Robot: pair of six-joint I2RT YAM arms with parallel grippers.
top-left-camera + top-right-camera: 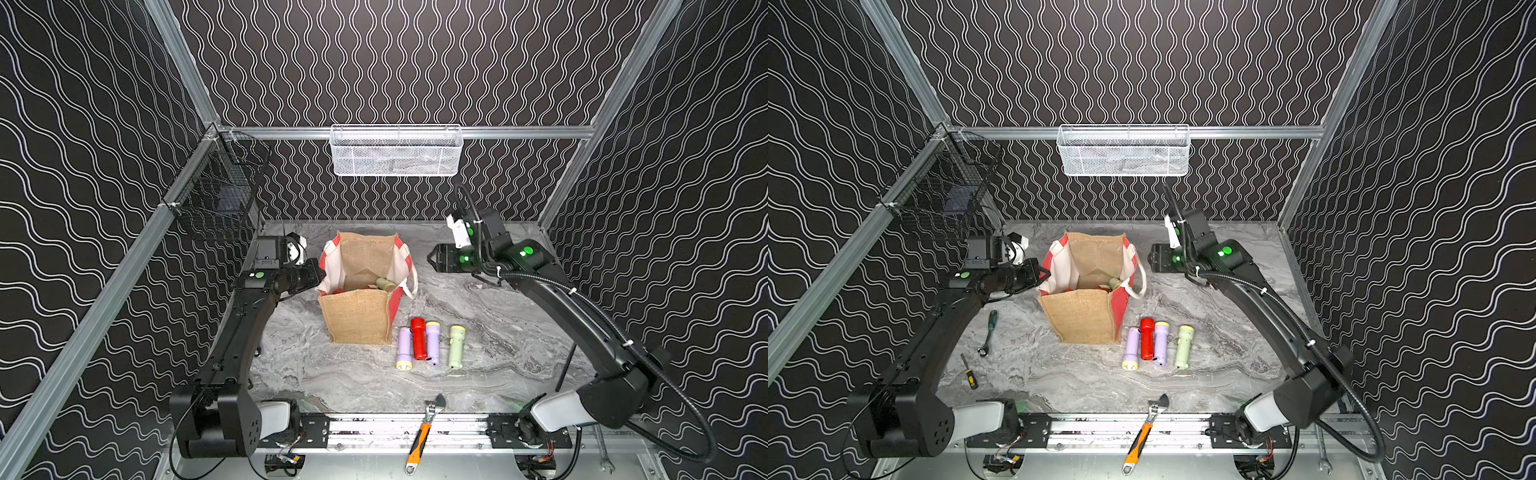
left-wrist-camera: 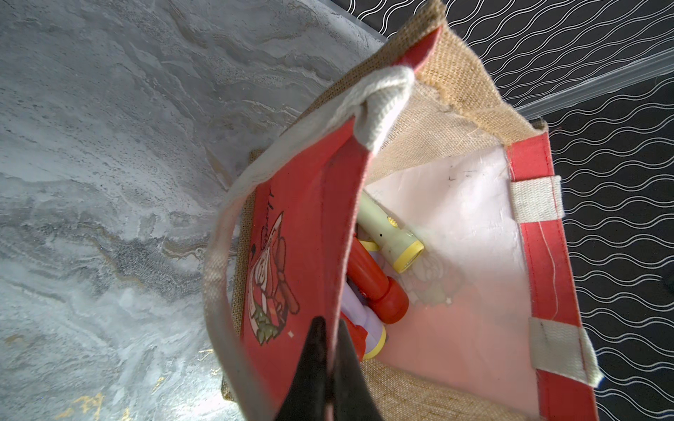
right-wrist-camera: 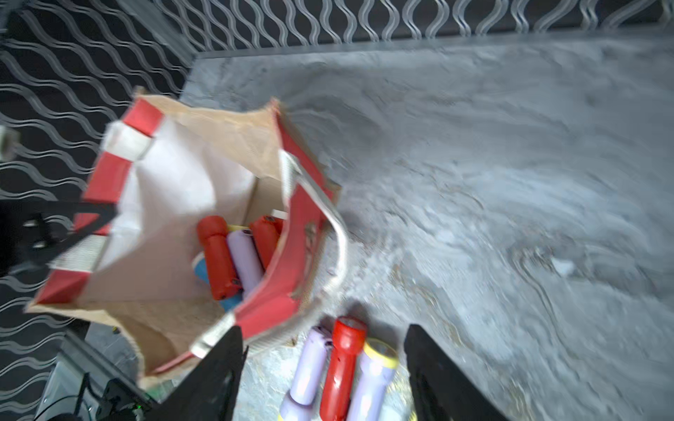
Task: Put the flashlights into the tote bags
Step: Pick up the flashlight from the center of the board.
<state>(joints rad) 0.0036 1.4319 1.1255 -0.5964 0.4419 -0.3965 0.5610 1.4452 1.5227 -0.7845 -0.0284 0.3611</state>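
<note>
The tan jute tote bag (image 1: 357,316) (image 1: 1084,316) stands open mid-table. My left gripper (image 1: 320,274) (image 2: 330,328) is shut on its red left wall (image 2: 310,237), holding the mouth open. Inside lie a pale green flashlight (image 1: 385,284) (image 2: 390,233), two red ones (image 2: 375,288) (image 3: 217,255), a lilac one (image 3: 244,258) and a blue one (image 3: 202,271). Several flashlights lie in a row right of the bag: lilac (image 1: 404,347), red (image 1: 418,337), lilac (image 1: 432,341), pale green (image 1: 456,345). My right gripper (image 1: 432,257) (image 3: 324,328) hangs open and empty, above the table behind them.
An orange-handled wrench (image 1: 424,436) lies across the front rail. A spanner (image 1: 988,332) and a small screwdriver (image 1: 969,372) lie left of the bag. A white mesh basket (image 1: 397,151) hangs on the back wall and a black wire basket (image 1: 216,195) on the left wall.
</note>
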